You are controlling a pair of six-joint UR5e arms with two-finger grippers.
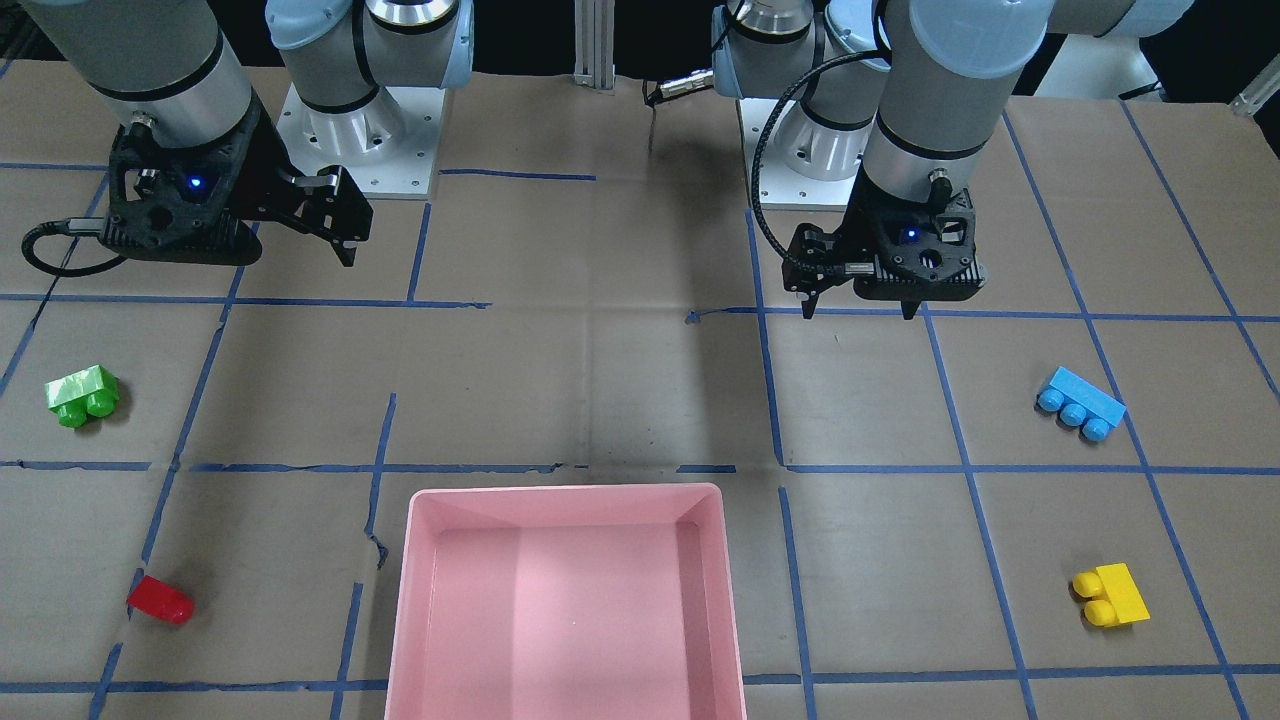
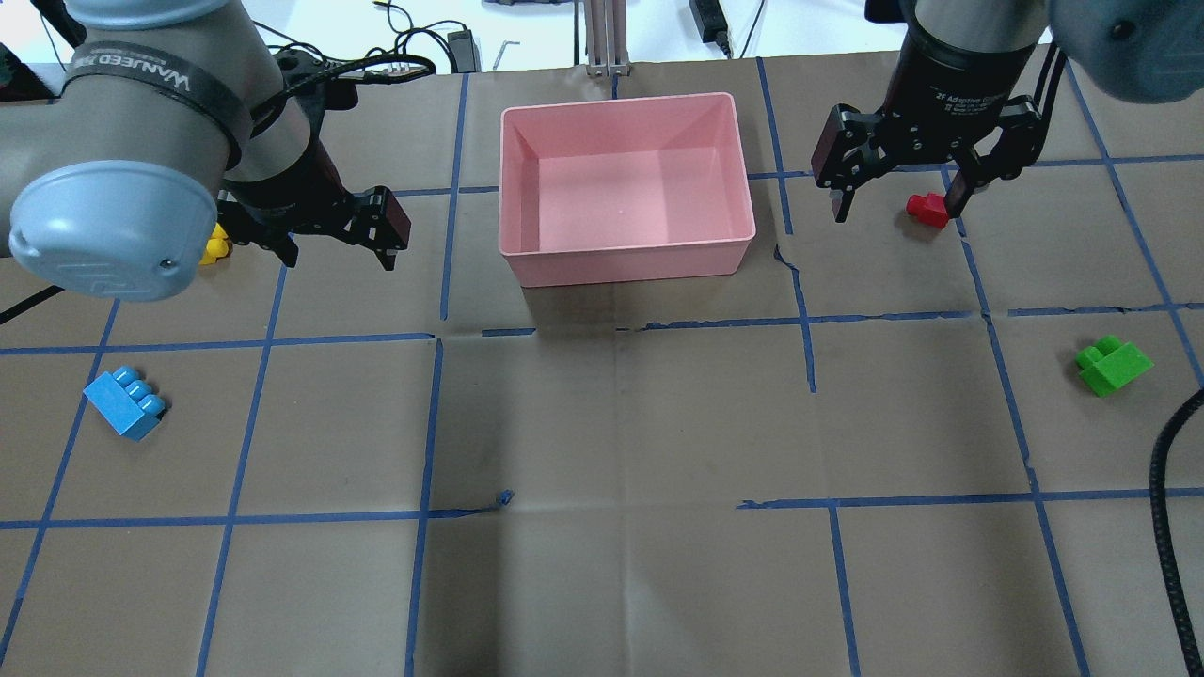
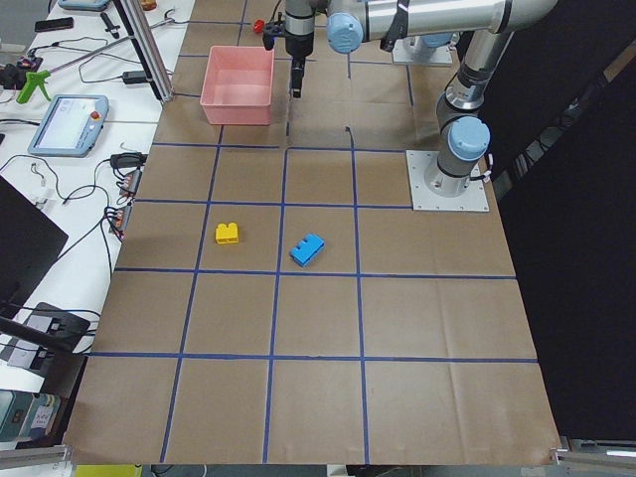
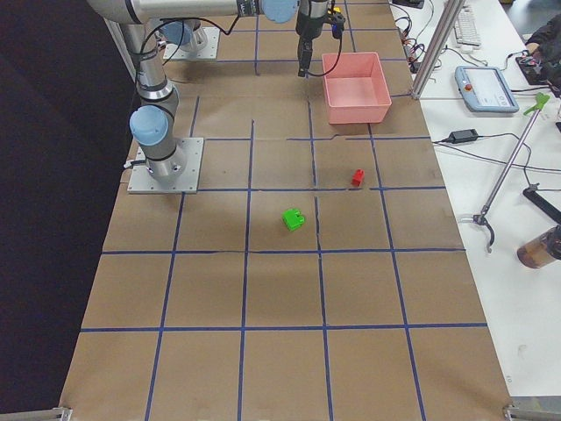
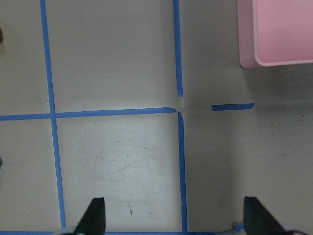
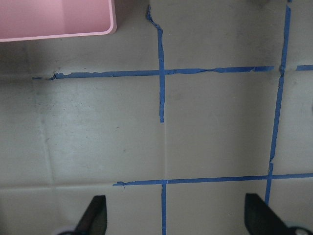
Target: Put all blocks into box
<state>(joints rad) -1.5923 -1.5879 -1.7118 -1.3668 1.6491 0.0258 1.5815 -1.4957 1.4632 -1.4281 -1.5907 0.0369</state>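
The pink box [image 2: 625, 268] stands empty at the table's far middle; its rim [image 1: 565, 492] is near in the front view. The green block [image 2: 1113, 365] and the red block [image 2: 926, 209] lie on my right side. The blue block [image 2: 124, 404] and the yellow block [image 2: 216, 246], half hidden behind my left arm, lie on my left side. My left gripper [image 2: 339, 259] hangs open and empty above the paper, left of the box. My right gripper [image 2: 895, 212] hangs open and empty right of the box, above and beside the red block.
Brown paper with a blue tape grid [image 2: 809, 320] covers the table. The two arm bases [image 1: 360, 140] stand at the robot's edge. Both wrist views show bare paper and a corner of the box [image 5: 274, 49]. Cables and a tablet [image 3: 68, 121] lie beyond the far edge.
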